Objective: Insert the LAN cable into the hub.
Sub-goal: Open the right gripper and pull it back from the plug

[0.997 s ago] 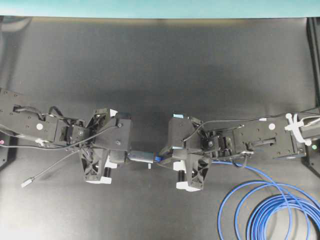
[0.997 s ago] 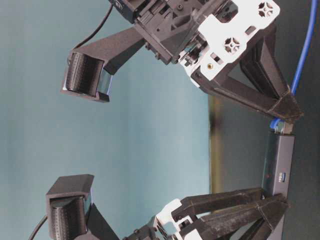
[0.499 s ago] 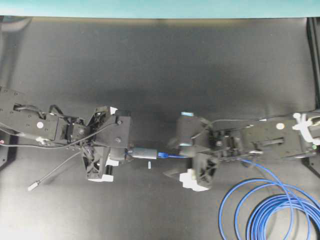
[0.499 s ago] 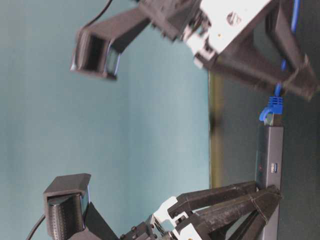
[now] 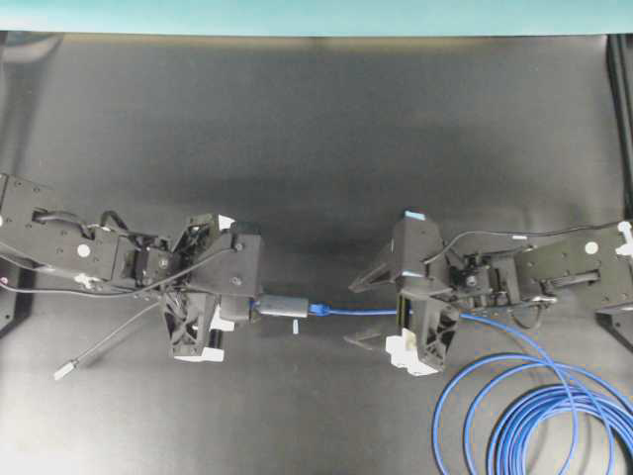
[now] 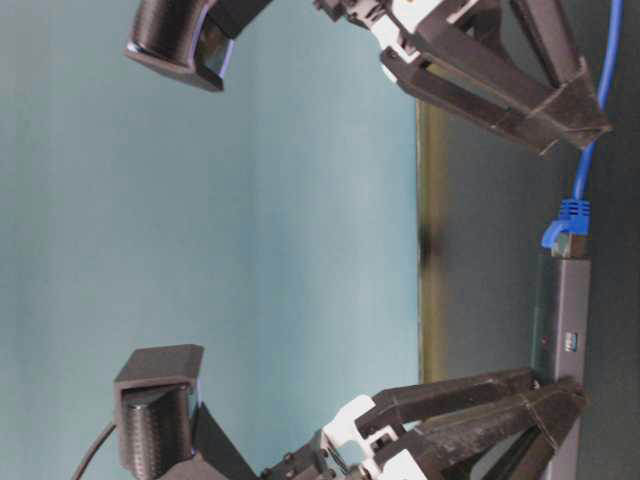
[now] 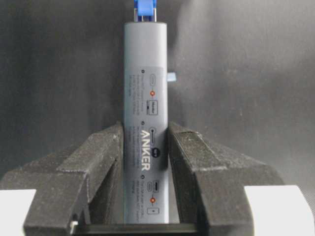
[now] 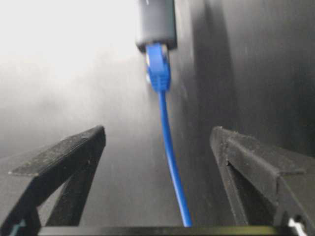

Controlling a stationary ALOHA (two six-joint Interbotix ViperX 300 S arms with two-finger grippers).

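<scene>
Your left gripper [image 7: 145, 147] pinches the hub [image 7: 145, 113] on both long sides, holding it above the table [image 5: 326, 148], long axis pointing straight away from its fingers toward the other arm. The LAN cable [image 8: 167, 142] sits with its blue boot at the hub's far end; looks seated, but full latch can't be confirmed. Your right gripper [image 8: 157, 147] is spread wide, empty, apart from the boot, with the cable running between its fingers along the same line. Left arm is nearer the hub.
</scene>
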